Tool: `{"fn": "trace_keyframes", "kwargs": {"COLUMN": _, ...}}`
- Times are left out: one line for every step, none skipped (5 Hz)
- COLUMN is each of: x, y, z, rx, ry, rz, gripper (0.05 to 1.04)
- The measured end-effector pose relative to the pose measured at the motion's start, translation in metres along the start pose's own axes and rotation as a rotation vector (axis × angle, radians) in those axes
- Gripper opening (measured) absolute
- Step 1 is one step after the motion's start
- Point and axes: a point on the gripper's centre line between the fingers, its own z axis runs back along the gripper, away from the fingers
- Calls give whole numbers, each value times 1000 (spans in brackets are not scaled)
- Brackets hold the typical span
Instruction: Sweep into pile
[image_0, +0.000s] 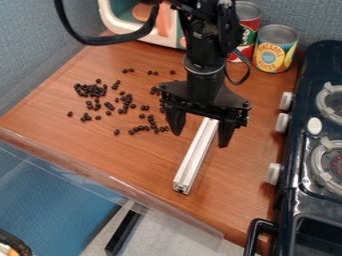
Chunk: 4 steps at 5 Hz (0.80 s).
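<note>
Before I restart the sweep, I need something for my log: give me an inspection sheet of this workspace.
Surface: brown wood-grain counter, dark beans lying directly on it.
Job's things: dark beans scattered left of and behind the gripper, densest at far left, not in one pile; pale metal bar slanting toward the near edge.
Clutter: red-labelled can and yellow-labelled can at the back.
Gripper: black gripper over the bar's far end, fingers apart, one each side of the bar in this view.
Cables: thick black cable looping left of the arm; thinner one curving at its right.
Surroundings: toy stove at right, white-framed toy appliance behind, blue-grey wall.
</note>
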Motion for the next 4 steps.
{"fn": "trace_keyframes", "kwargs": {"x": -3, "y": 1, "z": -9, "rx": 8, "ry": 28, "rz": 4, "gripper": 1000}}
{"fn": "trace_keyframes", "kwargs": {"x": -5, "y": 3, "z": -24, "rx": 25, "ry": 37, "rz": 4, "gripper": 1000}}
{"fn": "trace_keyframes", "kwargs": {"x": -8, "y": 6, "z": -43, "rx": 45, "ry": 54, "rz": 12, "gripper": 950}}
{"fn": "trace_keyframes", "kwargs": {"x": -11, "y": 15, "z": -58, "rx": 68, "ry": 89, "rz": 34, "gripper": 725}}
